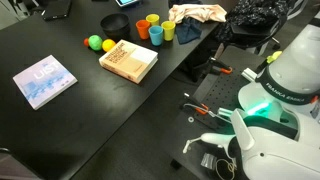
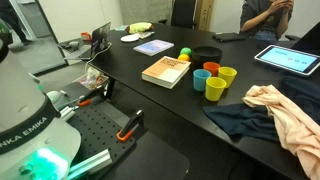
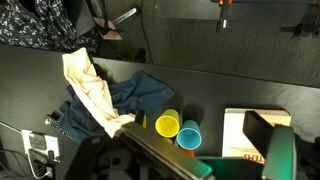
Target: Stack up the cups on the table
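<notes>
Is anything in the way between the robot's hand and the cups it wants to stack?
Nothing visible does. The cups stand together on the table, open from above. The book lies beside them on one side and the crumpled clothes on the other; in the wrist view neither covers them.

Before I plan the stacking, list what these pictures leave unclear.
Pincer: wrist view, blurred against the bottom edge, but open.
Orange cup and yellow-green cup: missing from the wrist view; only the yellow cup and blue cup show there.
Book title: not fully readable in any view.
</notes>
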Robot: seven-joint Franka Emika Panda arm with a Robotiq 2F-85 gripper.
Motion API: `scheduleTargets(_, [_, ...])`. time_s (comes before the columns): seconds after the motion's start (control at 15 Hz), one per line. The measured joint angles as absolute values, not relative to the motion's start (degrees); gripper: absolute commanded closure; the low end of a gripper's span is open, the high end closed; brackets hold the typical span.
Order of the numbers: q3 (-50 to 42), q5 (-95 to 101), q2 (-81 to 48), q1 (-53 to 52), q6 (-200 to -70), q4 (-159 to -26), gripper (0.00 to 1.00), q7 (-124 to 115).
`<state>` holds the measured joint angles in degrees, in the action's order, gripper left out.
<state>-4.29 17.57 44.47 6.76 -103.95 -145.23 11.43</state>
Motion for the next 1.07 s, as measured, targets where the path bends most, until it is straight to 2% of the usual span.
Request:
scheduleTargets(0.67, [-4.4,17.7,44.2,6.4,-103.9,-145.1,0.0,11.4])
scheduleTargets(1.07, [-4.5,21.2,33.5,7.7,-110.5,-147.5,0.0,3.2])
